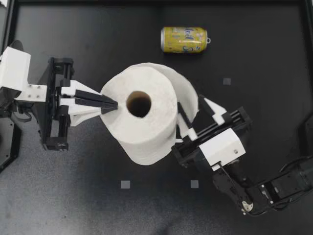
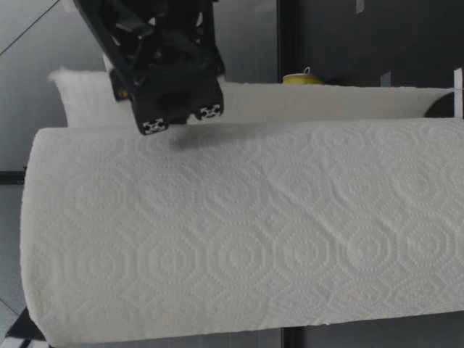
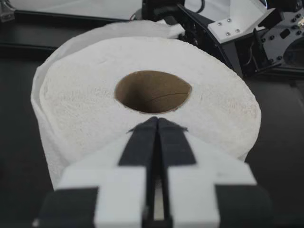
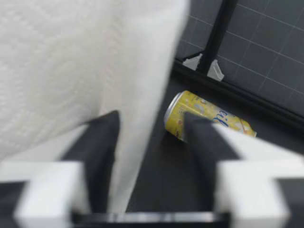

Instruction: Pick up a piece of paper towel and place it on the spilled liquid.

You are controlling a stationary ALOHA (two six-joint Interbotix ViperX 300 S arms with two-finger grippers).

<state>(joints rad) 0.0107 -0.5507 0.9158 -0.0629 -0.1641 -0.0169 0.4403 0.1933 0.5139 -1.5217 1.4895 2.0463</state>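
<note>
- Standing upright mid-table, the roll (image 1: 120,132) shows its cardboard core (image 1: 139,104) straight up at the top camera.
- One loose sheet (image 1: 188,90) peels off the far side and wraps round toward my right arm.
- Left gripper (image 1: 115,105) has its fingers pressed together with nothing pinched. The tips sit on the roll's top face, just short of the core hole (image 3: 152,91).
- Right gripper (image 1: 191,103) is spread wide with the sheet (image 4: 142,71) hanging between the fingers. It lies against one finger and is clear of the other.
- Only thing with a label is the yellow can (image 1: 184,39), lying on its side near the far edge, well apart from the roll. It has blue script lettering and a silver pull tab (image 1: 207,41) at one end.
- From the right wrist, the can (image 4: 223,116) sits ahead of the fingers.
- Table (image 1: 98,49) is matte black with a raised dark rim and a few small grey square marks (image 1: 125,184).
- Past the edge there's a grey gridded panel (image 4: 266,52) and a black post (image 4: 216,33).
</note>
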